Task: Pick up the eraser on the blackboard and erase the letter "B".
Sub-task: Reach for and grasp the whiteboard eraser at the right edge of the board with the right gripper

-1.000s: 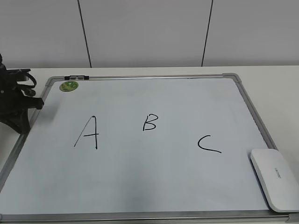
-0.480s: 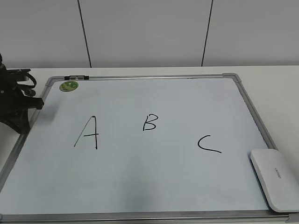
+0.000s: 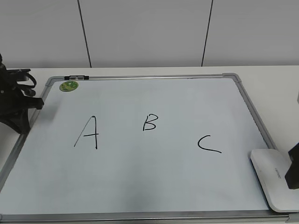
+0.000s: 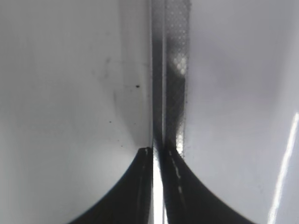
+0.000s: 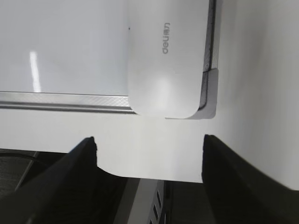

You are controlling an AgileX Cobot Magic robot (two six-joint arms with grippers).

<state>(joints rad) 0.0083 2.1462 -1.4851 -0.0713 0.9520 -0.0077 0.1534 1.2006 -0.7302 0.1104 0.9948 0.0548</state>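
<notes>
The blackboard (image 3: 154, 186) is a white dry-erase board with a silver frame, lying flat on the table. A small black letter "B" (image 3: 150, 122) sits between a taller "A" (image 3: 88, 132) and a "C" (image 3: 208, 143). The white eraser (image 3: 273, 178) lies on the board's near right corner; it also shows in the right wrist view (image 5: 166, 56). My right gripper (image 5: 149, 142) is open and empty, just short of the eraser, and its dark edge shows at the right of the exterior view (image 3: 294, 168). My left gripper (image 4: 158, 150) is shut over the board's left frame (image 4: 175, 70).
A small round green magnet (image 3: 69, 86) sits at the board's far left corner, next to a black clip on the frame (image 3: 76, 77). The left arm (image 3: 14, 100) rests by the board's left edge. The table's front edge (image 5: 154, 179) is right under my right gripper.
My right gripper has come into the exterior view at the right edge, beside the eraser. The left arm and the board's things have not moved.
</notes>
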